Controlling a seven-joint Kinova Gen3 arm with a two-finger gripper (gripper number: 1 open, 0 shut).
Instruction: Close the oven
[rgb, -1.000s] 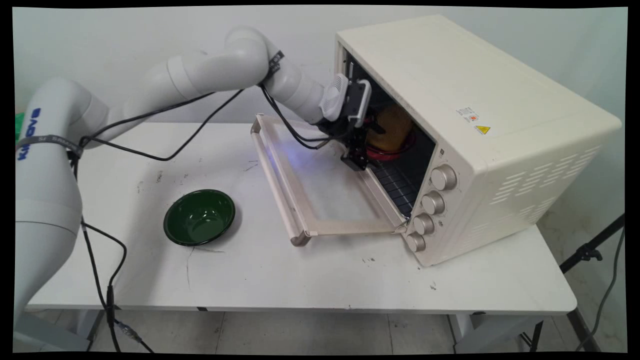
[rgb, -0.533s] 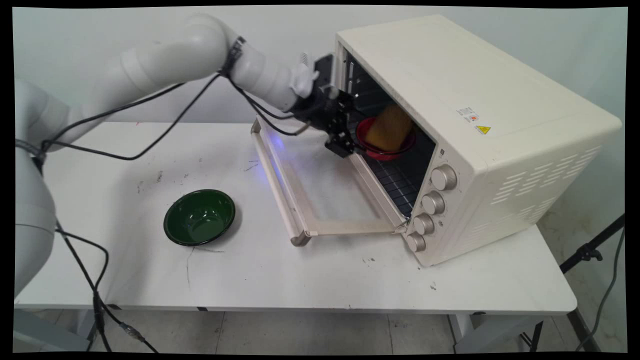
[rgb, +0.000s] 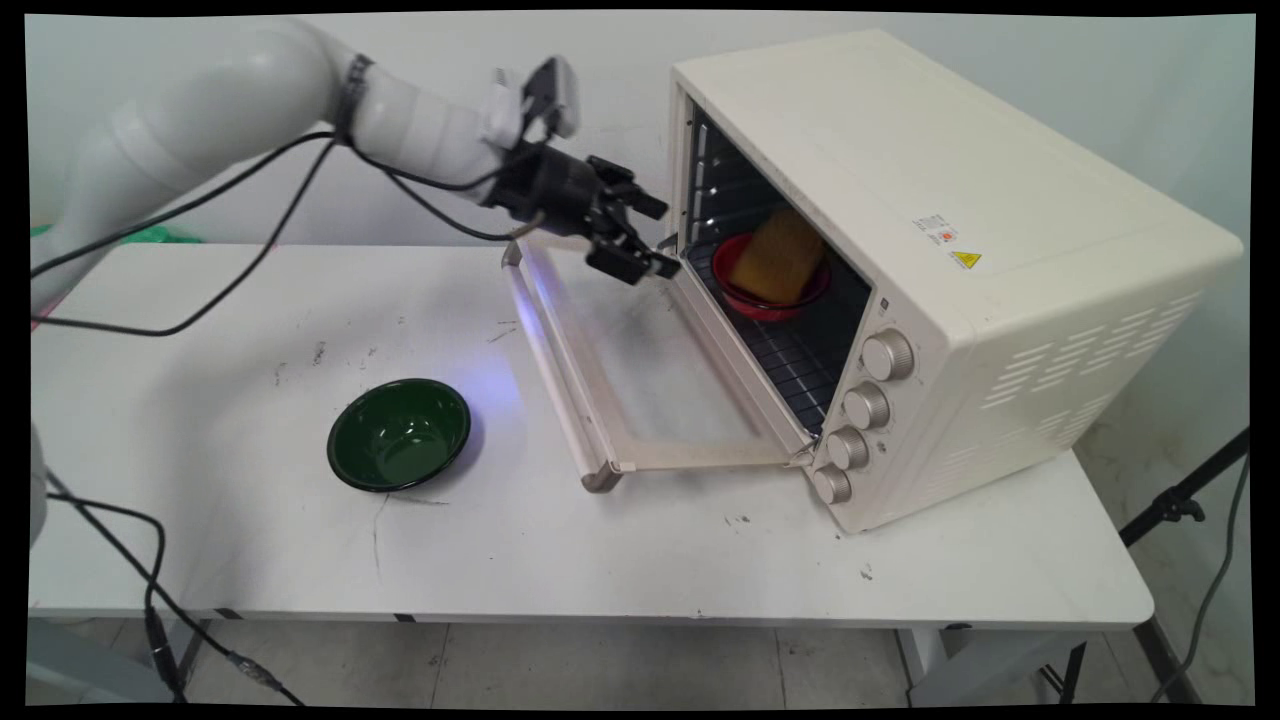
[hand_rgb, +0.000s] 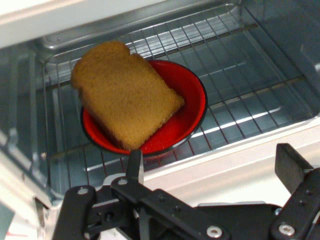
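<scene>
A red bowl (rgb: 765, 290) (hand_rgb: 185, 107) holding a slice of brown bread (rgb: 778, 257) (hand_rgb: 125, 95) rests on the wire rack (rgb: 790, 362) (hand_rgb: 250, 80) inside the cream toaster oven (rgb: 900, 200). The oven's door (rgb: 600, 400) lies folded down flat. My gripper (rgb: 658, 238) (hand_rgb: 212, 165) hovers just outside the oven's mouth, above the far end of the door, facing the bowl. It is open and holds nothing. The fingers (hand_rgb: 134, 162) stand apart from the bowl's near rim.
An empty dark green bowl (rgb: 398, 434) sits on the white table (rgb: 600, 560) left of the door. Several knobs (rgb: 866, 405) run down the oven's front right. Black cables (rgb: 250, 270) hang from the arm over the table's left part.
The gripper has backed out of the oven, leftward and up. The red bowl with the bread stays on the rack.
</scene>
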